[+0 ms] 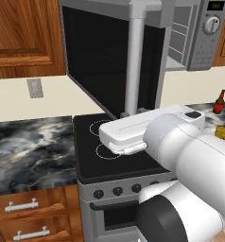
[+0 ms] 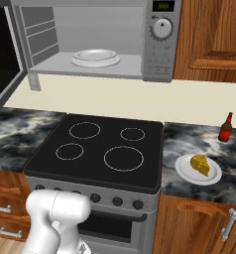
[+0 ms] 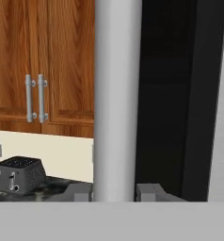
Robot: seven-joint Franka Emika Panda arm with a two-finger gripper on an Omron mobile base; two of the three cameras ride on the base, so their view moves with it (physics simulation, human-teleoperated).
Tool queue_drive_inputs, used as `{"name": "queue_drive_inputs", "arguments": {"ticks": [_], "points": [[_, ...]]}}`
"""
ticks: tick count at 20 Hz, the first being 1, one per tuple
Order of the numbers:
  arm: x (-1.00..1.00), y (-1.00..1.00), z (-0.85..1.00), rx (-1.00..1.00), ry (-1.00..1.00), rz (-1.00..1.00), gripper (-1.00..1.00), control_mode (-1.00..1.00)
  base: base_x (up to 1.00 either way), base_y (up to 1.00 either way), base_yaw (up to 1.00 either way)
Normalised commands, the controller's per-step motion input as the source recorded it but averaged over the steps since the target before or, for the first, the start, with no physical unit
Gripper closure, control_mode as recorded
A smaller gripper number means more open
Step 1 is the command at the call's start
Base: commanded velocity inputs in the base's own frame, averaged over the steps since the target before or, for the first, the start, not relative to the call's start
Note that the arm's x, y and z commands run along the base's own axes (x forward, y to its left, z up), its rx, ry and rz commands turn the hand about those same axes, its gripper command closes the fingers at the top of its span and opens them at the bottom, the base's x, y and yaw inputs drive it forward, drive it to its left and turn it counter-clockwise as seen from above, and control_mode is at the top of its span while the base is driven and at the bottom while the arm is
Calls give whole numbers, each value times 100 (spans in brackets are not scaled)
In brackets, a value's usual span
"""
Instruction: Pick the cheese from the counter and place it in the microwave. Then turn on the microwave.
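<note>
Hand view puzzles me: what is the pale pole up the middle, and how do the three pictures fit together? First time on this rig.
This is a white robot arm on a base that drives. Two cameras ride behind the arm, one on the left and one on the right. The third sits on its hand. The pole is the bar handle of the microwave door, which stands open. The hand is closed on that handle. The cheese lies on a white plate on the counter, near a brown bottle. It is not yet picked up.
</note>
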Motion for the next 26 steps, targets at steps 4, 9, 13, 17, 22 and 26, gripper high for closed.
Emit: {"name": "queue_drive_inputs", "arguments": {"ticks": [4,9,13,17,22,26], "points": [[0,0,0,0,0,0,-100,-100,0,0,0],[-1,0,0,0,0,0,-100,-100,0,0,0],[-22,0,0,0,0,0,-100,-100,0,0,0],[-39,0,0,0,0,0,-100,-100,0,0,0],[-48,-1,0,0,0,0,-100,-100,0,0,0],[-57,-9,0,0,-1,-2,-100,-100,0,0,0]]}}
